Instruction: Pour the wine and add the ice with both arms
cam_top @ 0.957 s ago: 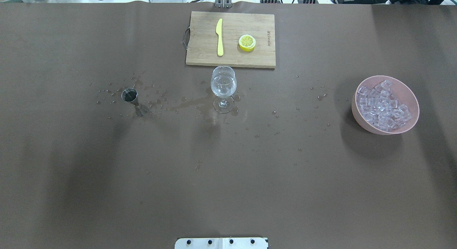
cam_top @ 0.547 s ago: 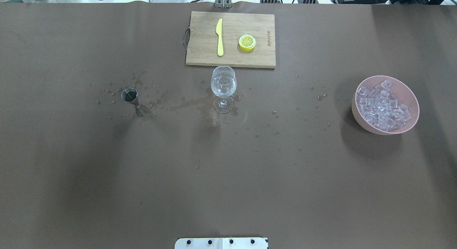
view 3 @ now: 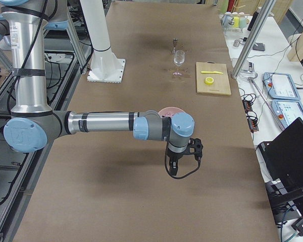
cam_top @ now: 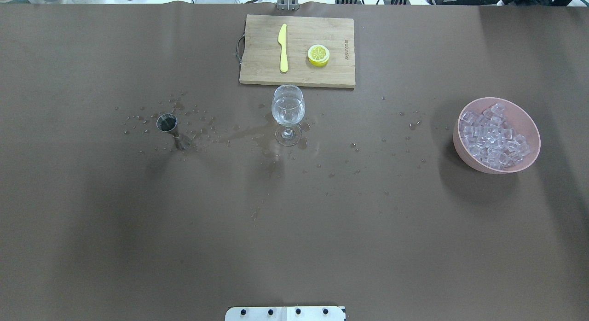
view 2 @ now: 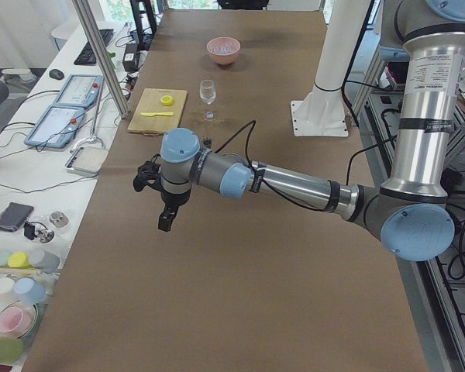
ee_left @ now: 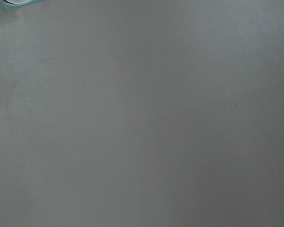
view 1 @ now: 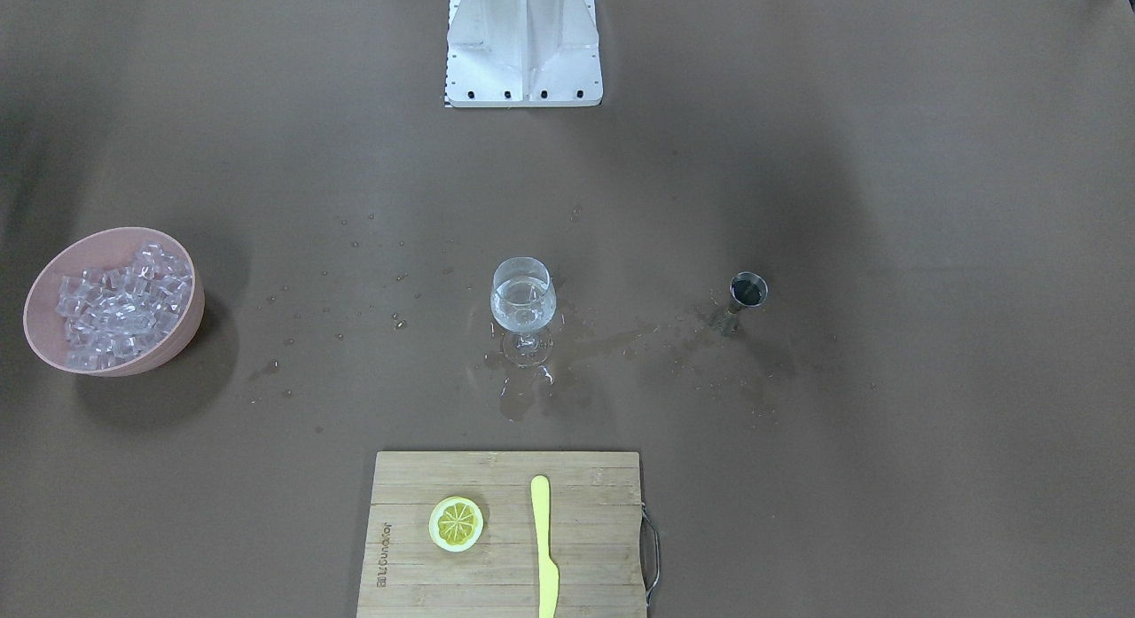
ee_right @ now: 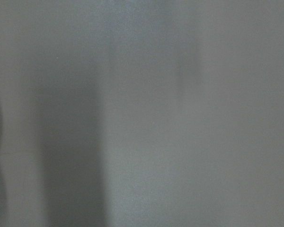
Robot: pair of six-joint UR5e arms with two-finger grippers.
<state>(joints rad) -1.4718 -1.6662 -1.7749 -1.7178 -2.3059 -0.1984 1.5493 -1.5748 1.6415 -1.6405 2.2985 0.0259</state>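
Wine glass [cam_top: 288, 104] holding a little wine [cam_top: 288, 114] stands mid worktop [cam_top: 294, 229]; ice [cam_top: 493, 137] fills a pink bowl [cam_top: 457, 143] at right. Left hand [view 2: 167, 213] and right hand [view 3: 173, 166] hover; their opening cannot be told.

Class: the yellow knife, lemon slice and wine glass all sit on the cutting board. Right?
No. The knife and lemon slice sit on the cutting board; the wine glass stands on the table beside it, as the overhead view shows.
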